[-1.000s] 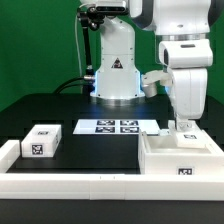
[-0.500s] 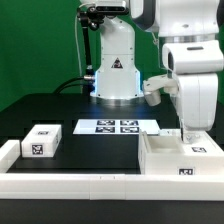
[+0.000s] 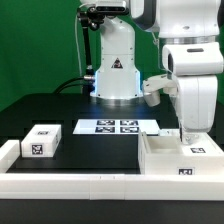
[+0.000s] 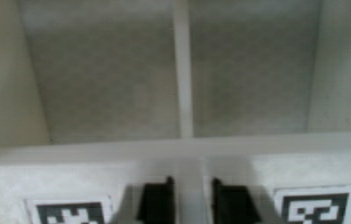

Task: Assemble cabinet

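The cabinet (image 3: 180, 160), a large white boxy unit, stands at the front of the exterior view's right. My gripper (image 3: 186, 133) reaches straight down onto its top by the back wall. In the wrist view the gripper (image 4: 190, 200) has its dark fingers (image 4: 154, 202) close on either side of a narrow white strip on a tagged white piece. Whether they press on it does not show. Two fiducial tags (image 4: 69, 213) (image 4: 314, 207) flank the fingers. A thin white divider (image 4: 184, 80) runs down the grey compartment beyond. A small white tagged block (image 3: 42, 140) lies apart at the exterior view's left.
The marker board (image 3: 112, 127) lies flat on the black table in the middle, in front of the robot base (image 3: 116, 75). A low white ledge (image 3: 70, 183) runs along the front edge. A green wall stands behind.
A second ago the arm stood a little further to the exterior view's left; it has shifted right and toward the viewer along the cabinet's top. Since half a second ago nothing visibly moves.
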Motion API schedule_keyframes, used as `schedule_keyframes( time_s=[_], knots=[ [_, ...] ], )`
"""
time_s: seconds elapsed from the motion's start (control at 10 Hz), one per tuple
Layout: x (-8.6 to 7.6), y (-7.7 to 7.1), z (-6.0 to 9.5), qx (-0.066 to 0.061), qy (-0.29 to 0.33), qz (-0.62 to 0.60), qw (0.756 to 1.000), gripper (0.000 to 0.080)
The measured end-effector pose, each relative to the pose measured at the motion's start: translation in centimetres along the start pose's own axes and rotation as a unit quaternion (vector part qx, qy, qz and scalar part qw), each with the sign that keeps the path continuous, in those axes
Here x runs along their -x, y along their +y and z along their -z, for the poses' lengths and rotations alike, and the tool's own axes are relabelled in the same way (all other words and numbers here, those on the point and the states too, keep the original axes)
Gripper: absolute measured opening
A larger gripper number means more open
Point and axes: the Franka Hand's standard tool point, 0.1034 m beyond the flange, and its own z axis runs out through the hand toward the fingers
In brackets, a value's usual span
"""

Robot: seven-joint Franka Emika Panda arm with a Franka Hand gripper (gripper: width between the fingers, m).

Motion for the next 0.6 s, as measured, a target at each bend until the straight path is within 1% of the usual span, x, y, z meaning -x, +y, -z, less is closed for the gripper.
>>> schedule_keyframes(
  time_s=[0.1,0.2,0.3,0.4,0.5,0.6],
  knots=[
    [0.0,0.0,0.2,0.0,-0.001,-0.002,1.0,0.0305],
    [-0.1,0.1,1.1,0.002,-0.004,-0.004,1.0,0.0481],
    [0.0,0.3,2.1,0.006,-0.006,-0.003,1.0,0.0481],
    [0.2,0.2,3.1,0.008,-0.011,-0.002,1.0,0.0611],
    [0.3,-0.3,4.0,0.011,-0.014,-0.001,1.0,0.0638],
    [0.3,-1.0,4.0,0.017,-0.013,-0.017,1.0,0.0638]
  ],
)
